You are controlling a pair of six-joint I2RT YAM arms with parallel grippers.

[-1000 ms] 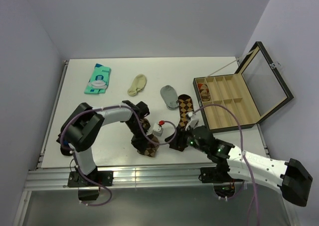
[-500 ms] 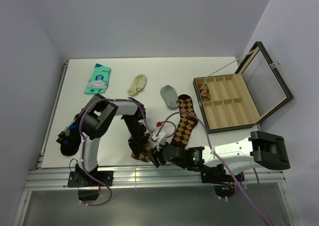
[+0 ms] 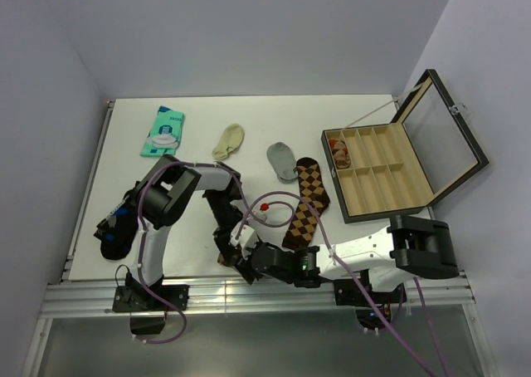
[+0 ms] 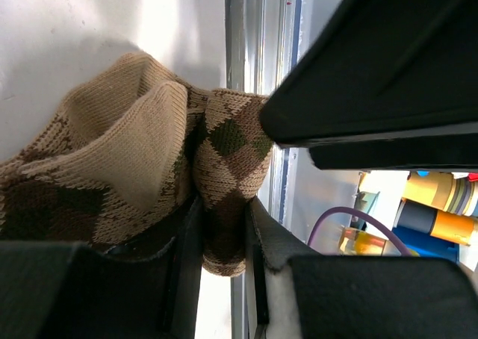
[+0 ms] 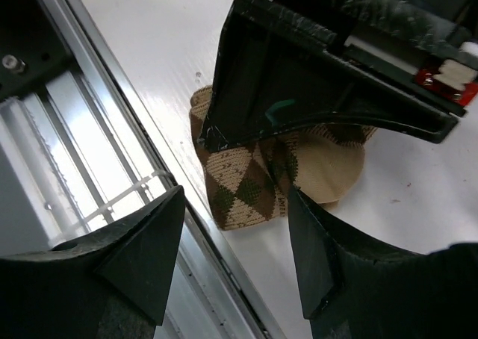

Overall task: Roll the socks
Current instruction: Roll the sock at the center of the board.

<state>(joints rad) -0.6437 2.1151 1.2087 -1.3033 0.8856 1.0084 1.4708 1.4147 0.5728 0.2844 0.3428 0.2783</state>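
Socks (image 4: pixel 142 130) pinched in left tool (image 4: pixel 222 242); right tool (image 5: pixel 235 201) agape.

Nothing in my views can be read. The teal packet (image 3: pixel 163 132) at the far left of the table (image 3: pixel 191 219) carries white print and a round emblem, but from above it is too small to make out, so no word or number comes clear. My right wrist camera catches a small red and white tag (image 5: pixel 450 80) at its upper right edge. It is blurred, and I cannot tell whether it bears any lettering at all.
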